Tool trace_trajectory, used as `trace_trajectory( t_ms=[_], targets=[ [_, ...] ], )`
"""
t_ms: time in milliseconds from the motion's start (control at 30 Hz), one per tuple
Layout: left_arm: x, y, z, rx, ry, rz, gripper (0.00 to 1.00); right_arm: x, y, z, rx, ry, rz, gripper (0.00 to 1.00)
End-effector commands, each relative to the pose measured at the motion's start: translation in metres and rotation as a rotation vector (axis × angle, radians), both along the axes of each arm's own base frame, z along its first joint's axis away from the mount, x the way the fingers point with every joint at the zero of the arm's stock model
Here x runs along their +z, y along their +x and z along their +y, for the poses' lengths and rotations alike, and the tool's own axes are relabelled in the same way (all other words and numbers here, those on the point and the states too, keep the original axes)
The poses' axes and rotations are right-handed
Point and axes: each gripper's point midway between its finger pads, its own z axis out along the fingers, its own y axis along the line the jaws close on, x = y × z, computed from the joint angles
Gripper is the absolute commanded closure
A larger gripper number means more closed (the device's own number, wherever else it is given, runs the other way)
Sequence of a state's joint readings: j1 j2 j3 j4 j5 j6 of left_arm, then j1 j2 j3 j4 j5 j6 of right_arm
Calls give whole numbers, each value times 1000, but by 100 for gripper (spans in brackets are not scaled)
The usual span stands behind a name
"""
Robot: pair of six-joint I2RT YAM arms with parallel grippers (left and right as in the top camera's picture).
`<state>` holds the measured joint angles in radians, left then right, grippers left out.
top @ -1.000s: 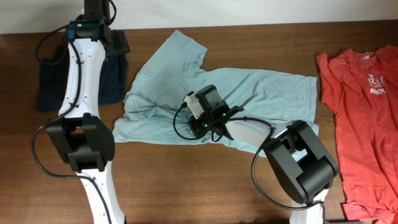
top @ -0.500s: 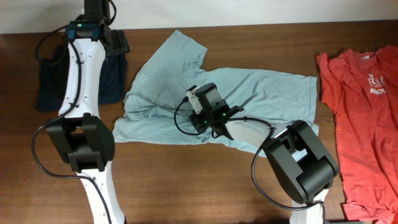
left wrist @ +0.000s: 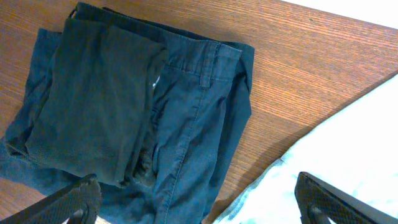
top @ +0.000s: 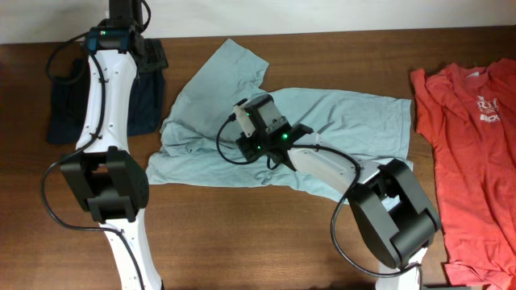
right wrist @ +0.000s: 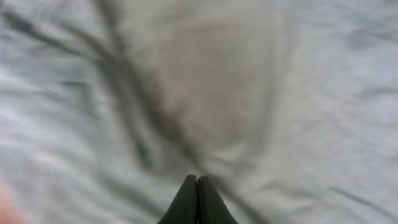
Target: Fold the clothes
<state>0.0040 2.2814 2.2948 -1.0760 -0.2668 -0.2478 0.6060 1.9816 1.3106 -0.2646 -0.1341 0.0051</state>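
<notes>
Starting at the near edge of the wooden table (top: 242, 242): both arms rise from their bases here; the right arm (top: 326, 167) reaches leftward and away over the table's middle; the left arm (top: 109, 113) runs straight toward the far edge.

Middle zone: the pale grey-blue T-shirt (top: 355, 121) lies spread across the centre of the table, wrinkled; one short sleeve points toward the far edge; its left part is bunched in folds. The right gripper (right wrist: 198, 190) sits directly over the middle of this shirt; in the overhead view the wrist hides its tips. In the right wrist view its two fingers (right wrist: 189, 199) are pressed flat together with no gap; creased pale cloth fills the view beyond the tips; whether a fold is nipped between them cannot be told.

Right side: the red-orange T-shirt (top: 463, 153) lies flat along the table's right edge, white print on the chest; a strip of bare wood separates it from the grey-blue shirt.

Far left corner: the dark navy trousers (left wrist: 186, 124) lie folded, waistband and belt loop showing; a darker piece (left wrist: 87, 106) rests on their left half. The left gripper (left wrist: 202, 202) hangs above them, fingers spread wide and holding nothing; one tip shows at each lower corner of the left wrist view; an edge of the grey-blue shirt lies just beside the trousers.
</notes>
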Motion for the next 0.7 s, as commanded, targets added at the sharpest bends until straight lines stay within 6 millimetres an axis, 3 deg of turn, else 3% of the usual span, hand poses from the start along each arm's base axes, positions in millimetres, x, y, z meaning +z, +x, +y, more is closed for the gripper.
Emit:
trace_trajectory(
  t_ms=[0, 167, 333, 667],
  targets=[
    [23, 0, 1, 8, 4, -48, 1, 30, -26, 30, 89, 109, 75, 96],
    [23, 0, 1, 8, 4, -48, 1, 10, -43, 26, 91, 62, 157, 96],
    [23, 0, 1, 9, 4, -48, 1, -16, -41, 27, 88, 43, 184, 96],
    [23, 0, 1, 8, 4, -48, 1, -27, -37, 29, 88, 44, 180, 96]
  ],
)
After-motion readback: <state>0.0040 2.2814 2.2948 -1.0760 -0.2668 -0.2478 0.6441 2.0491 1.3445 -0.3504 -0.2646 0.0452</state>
